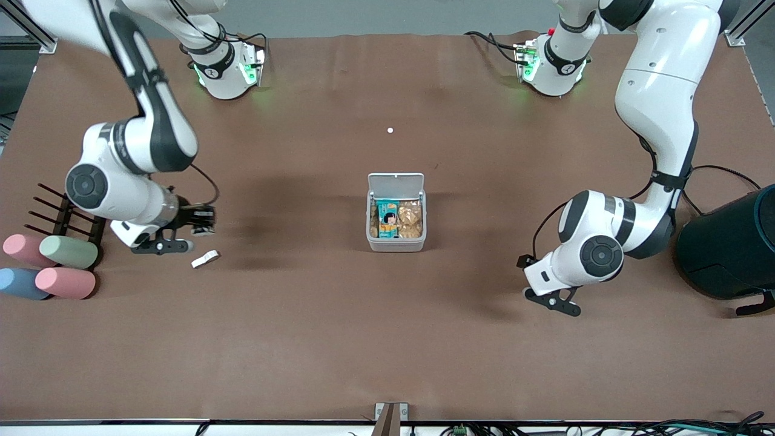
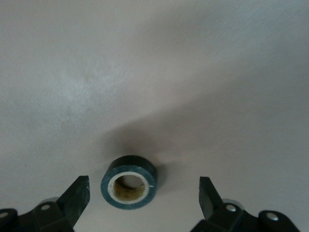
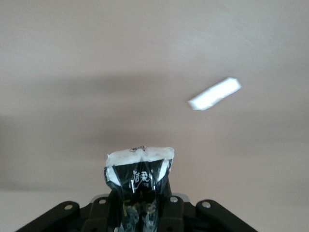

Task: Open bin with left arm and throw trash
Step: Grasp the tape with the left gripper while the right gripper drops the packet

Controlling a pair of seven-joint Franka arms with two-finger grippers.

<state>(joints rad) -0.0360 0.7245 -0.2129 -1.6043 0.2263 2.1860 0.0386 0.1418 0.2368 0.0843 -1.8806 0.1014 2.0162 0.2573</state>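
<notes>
The small white-grey bin (image 1: 396, 244) stands at the table's middle with its lid (image 1: 396, 181) swung open; printed snack packets lie inside. My right gripper (image 1: 194, 220) is shut on the black printed packet (image 3: 139, 175) and holds it well above the table near the right arm's end. The short white strip (image 1: 204, 259) lies on the table beside it, nearer the front camera, and shows in the right wrist view (image 3: 215, 94). My left gripper (image 2: 143, 195) is open and low over the table, its fingers either side of the black tape ring (image 2: 128, 182) without touching it. In the front view the left gripper (image 1: 554, 301) hides the ring.
Several pastel cylinders (image 1: 66, 251) and a dark pronged rack (image 1: 57, 212) sit at the right arm's end. A large dark teal cylinder (image 1: 729, 245) stands at the left arm's end. A tiny white dot (image 1: 390, 130) lies between the bin and the bases.
</notes>
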